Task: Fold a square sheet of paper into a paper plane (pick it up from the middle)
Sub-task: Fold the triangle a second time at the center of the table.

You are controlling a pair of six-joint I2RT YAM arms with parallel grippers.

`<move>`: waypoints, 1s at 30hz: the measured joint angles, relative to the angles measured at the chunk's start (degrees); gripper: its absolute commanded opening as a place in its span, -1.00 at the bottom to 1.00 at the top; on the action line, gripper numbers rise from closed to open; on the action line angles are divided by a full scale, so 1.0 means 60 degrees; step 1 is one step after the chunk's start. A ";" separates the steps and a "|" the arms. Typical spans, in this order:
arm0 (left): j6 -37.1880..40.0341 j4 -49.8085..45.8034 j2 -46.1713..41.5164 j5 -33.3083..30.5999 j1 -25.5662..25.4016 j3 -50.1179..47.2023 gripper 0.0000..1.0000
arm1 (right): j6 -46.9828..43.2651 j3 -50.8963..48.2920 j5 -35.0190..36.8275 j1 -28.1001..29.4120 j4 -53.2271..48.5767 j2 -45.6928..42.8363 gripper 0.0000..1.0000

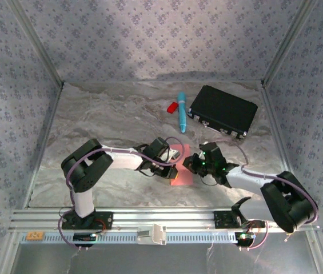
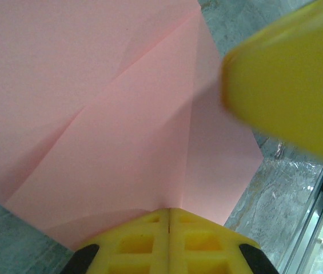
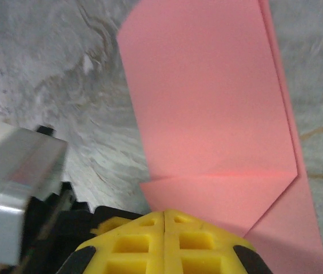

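The square sheet of paper (image 1: 182, 178) is pink-red and lies on the marbled table between the two arms, folded into layers with diagonal creases (image 2: 121, 114). My left gripper (image 1: 171, 170) comes in from the left. Its yellow fingertips (image 2: 168, 216) are shut, with their tips resting on the sheet's near edge where a crease ends. My right gripper (image 1: 189, 165) comes in from the right. It is also shut, with its tips (image 3: 165, 217) on a folded flap (image 3: 207, 103). Nothing sits between either pair of jaws. The paper plane is only partly folded.
A blue pen (image 1: 182, 112) and a small red plastic piece (image 1: 172, 107) lie behind the paper. A black case (image 1: 223, 111) sits at the back right. Patterned walls close in three sides, and a metal rail (image 1: 161, 220) runs along the near edge.
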 measured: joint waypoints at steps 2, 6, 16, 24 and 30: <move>0.0004 0.0000 0.0000 0.0000 0.0000 0.0000 -1.00 | 0.0029 0.0000 0.0000 0.0080 -0.0015 0.0382 -1.00; 0.0004 0.0000 0.0000 0.0000 0.0000 0.0000 -1.00 | 0.0051 -0.0146 0.0073 -0.0095 0.0062 0.0831 -1.00; 0.0000 -0.0488 -0.0208 -0.0120 0.0000 0.0025 -1.00 | 0.0066 -0.0189 -0.0102 -0.0219 0.0273 0.0940 -1.00; -0.0069 -0.0750 -0.0721 -0.0087 -0.0029 -0.0208 -0.96 | 0.0066 -0.0189 -0.0106 -0.0255 0.0339 0.0969 -1.00; -0.0069 -0.0710 -0.0750 -0.0069 -0.0302 -0.0324 -0.96 | 0.0066 -0.0189 -0.0102 -0.0255 0.0339 0.0969 -1.00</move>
